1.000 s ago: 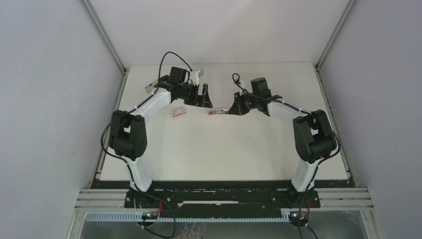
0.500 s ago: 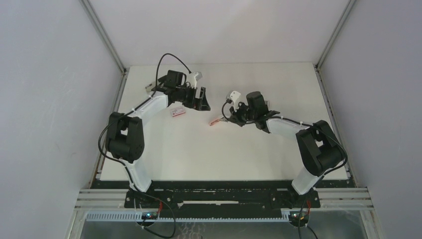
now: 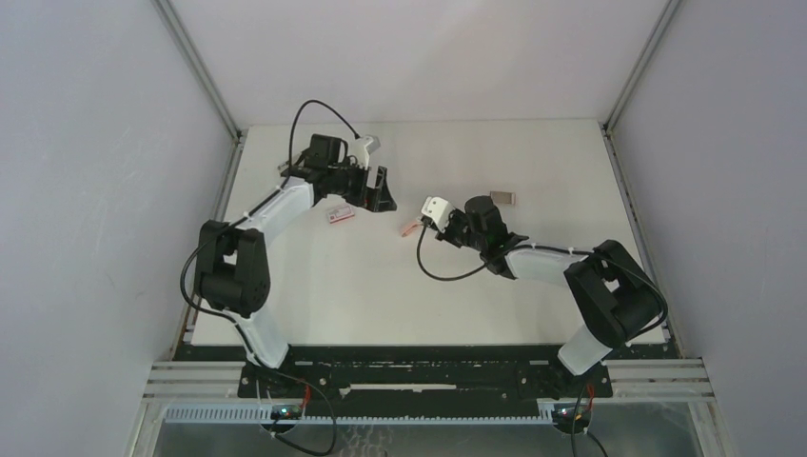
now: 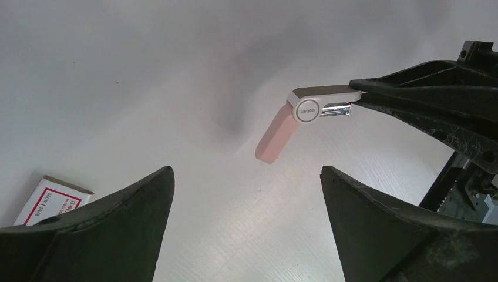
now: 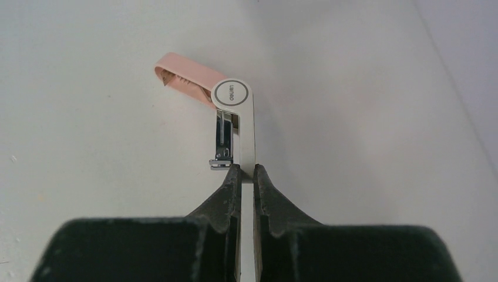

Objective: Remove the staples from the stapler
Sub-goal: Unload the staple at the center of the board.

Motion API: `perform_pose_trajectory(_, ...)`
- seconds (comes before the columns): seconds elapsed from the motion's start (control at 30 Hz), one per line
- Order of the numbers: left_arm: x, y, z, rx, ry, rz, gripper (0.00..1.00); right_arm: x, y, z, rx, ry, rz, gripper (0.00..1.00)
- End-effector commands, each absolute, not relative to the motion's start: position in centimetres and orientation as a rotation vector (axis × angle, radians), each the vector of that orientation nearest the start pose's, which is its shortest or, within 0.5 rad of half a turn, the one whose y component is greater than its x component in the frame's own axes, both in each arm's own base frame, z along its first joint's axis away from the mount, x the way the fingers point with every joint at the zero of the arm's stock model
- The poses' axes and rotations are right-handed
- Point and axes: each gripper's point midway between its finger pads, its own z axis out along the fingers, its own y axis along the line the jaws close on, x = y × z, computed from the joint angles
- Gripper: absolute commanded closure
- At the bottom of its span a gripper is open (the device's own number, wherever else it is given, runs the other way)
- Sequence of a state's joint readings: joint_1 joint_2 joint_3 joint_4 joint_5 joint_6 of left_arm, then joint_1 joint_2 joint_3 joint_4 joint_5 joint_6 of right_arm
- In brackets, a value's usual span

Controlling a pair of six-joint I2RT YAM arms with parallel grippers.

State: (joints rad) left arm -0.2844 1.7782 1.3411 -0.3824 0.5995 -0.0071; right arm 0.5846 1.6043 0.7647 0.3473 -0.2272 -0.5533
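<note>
Two arms point(image 3: 285, 202) in white shells, chunky black joints point(image 3: 233, 271), looping black cables point(image 3: 319, 107) — tapered matte-black gripper fingers point(image 4: 88, 235)

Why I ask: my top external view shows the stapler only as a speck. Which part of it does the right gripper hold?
Observer: The right gripper is shut on the free end of the white arm of the stapler.
Operator: Is it opened up?
Observer: Yes. The pink cover is swung back at the hinge, well away from the metal magazine.
Operator: And the left side, is it carrying anything?
Observer: No. The left gripper is open and empty; it faces the stapler without touching it.
</note>
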Motion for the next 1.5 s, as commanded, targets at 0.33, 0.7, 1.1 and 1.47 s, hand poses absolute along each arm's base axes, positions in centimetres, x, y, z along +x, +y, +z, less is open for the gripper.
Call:
perform_pose_trajectory(0.33, 38.1, -19.5, 17.2, 0.707, 2.167, -0.778, 0.0, 34.2, 27.7, 14.5, -1.274, 1.091, 0.044, 1.0)
perform_pose_trajectory(0.7, 37.4, -18.2, 16.5, 0.782, 2.156, -0.686, 0.0, 33.3, 27.8, 15.8, -1.22, 0.93, -0.047, 1.0)
perform_pose_trajectory(1.1, 36.7, -18.0, 16.1, 0.794, 2.13, -0.682, 0.0, 32.4, 27.8, 15.9, -1.201, 0.844, -0.081, 1.0)
perform_pose_trajectory(1.47, 36.9, -17.9, 16.0, 0.772, 2.126, -0.67, 0.0, 32.6, 29.4, 16.4, -1.161, 0.996, 0.047, 1.0)
